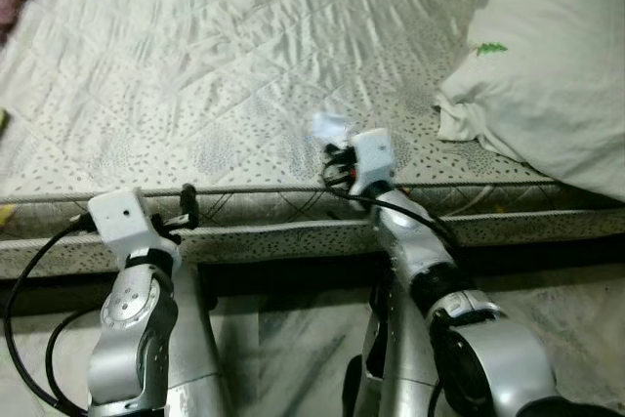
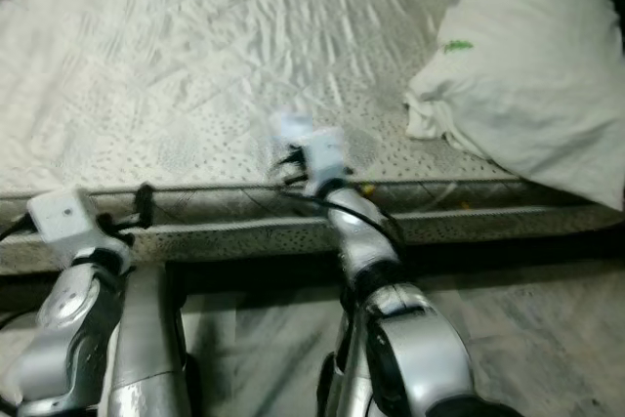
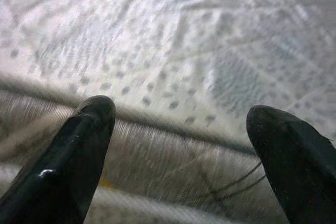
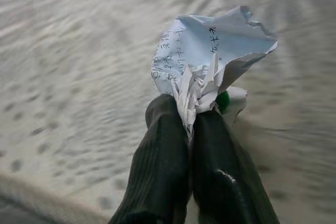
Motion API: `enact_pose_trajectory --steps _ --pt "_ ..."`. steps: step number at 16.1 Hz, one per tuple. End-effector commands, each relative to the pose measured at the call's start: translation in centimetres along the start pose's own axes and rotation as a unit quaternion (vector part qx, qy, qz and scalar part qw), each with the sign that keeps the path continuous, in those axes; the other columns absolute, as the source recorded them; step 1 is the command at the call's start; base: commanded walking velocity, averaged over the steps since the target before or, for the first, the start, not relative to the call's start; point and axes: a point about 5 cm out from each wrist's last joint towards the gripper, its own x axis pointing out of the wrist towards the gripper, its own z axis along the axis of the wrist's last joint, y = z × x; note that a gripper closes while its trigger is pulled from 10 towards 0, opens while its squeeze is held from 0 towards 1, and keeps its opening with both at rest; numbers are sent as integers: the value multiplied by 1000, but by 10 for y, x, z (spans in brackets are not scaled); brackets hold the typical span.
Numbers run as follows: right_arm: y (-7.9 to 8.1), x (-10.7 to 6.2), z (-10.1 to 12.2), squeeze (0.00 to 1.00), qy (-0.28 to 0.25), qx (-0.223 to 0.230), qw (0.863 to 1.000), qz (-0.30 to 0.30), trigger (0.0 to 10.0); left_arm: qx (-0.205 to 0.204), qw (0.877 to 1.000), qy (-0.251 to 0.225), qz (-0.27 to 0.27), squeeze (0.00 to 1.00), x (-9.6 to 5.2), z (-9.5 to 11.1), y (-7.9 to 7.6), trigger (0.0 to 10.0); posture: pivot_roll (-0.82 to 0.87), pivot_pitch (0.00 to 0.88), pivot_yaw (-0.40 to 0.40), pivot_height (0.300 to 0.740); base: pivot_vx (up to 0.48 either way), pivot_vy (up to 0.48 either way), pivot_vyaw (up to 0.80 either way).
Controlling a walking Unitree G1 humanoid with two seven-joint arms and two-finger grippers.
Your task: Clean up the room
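left eye view: nearest us are the two silver arms, both raised toward the bed (image 1: 244, 75), which we take as our landmark. the left gripper (image 1: 186, 210) sits at the bed's near edge, level with the piped seam of the mattress, carrying nothing. the right gripper (image 1: 337, 158) reaches just over that same edge and holds a crumpled paper (image 1: 330, 128) a little above the quilted cover. a white pillow (image 1: 547, 75) lies on the bed toward the robot's right, well apart from the paper.

right eye view: the same layout, somewhat blurred; the paper is a pale patch just beyond the right wrist housing, over the bed's near margin.

left wrist view: the left fingers (image 3: 73, 150) stand wide apart with nothing between them, the mattress edge and dotted cover ahead.

right wrist view: the right fingers (image 4: 163, 156) are pressed together on the wadded base of the paper, whose printed sheet fans out beyond the tips. a small green spot shows beside the wad; we cannot tell what it is.

assessment: we judge the step in hand to be removal of litter from the bed, with the grasp made and the paper clear of the cover. the next move calls for carrying it to a bin or other disposal point, none of which is in sight, so the robot would need to turn away from the bed and find one while keeping the pinch firm, as the hold is on a thin crumpled edge.
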Motion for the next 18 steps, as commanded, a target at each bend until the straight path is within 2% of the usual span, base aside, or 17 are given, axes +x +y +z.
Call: enact_pose_trajectory --steps 1,3,4,6,7,8,11,14,18 --pt "-10 -5 1 0 -6 17 1000 -21 0 3 1000 3 -6 0 2 -3 -2 10000 83 0 -53 458 0 0 0" --pt "-22 -19 -1 0 -23 33 998 -55 0 4 1000 2 -12 0 6 -5 -4 10000 61 0 -47 458 0 0 0" --pt "-31 -35 -2 0 -44 30 995 -86 0 4 1000 0 -11 0 9 -6 -4 10000 54 0 -45 458 0 0 0" --pt "-36 -47 -2 0 -60 33 992 -109 0 7 1000 -8 -5 0 12 -5 -2 10000 46 0 -42 458 0 0 0" --pt "-35 -53 -5 0 -55 27 992 -111 4235 8 1000 -9 -5 0 13 -5 -1 10000 40 0 -37 458 0 0 0" --pt "-32 -52 -6 0 -53 28 993 -106 10000 11 1000 -13 -9 0 14 -4 -2 10000 37 0 -34 458 0 0 0" --pt "-32 -44 9 0 -79 32 992 -98 10000 9 999 -22 -21 0 19 -3 -6 10000 41 0 -32 468 0 0 0" --pt "-28 -40 21 0 -82 34 992 -95 10000 10 999 -25 -20 0 20 -4 -5 10000 43 0 -34 508 0 0 0" --pt "-26 -40 23 0 -80 32 992 -89 10000 11 999 -29 -20 0 20 -4 -5 10000 43 0 -34 568 0 0 0"
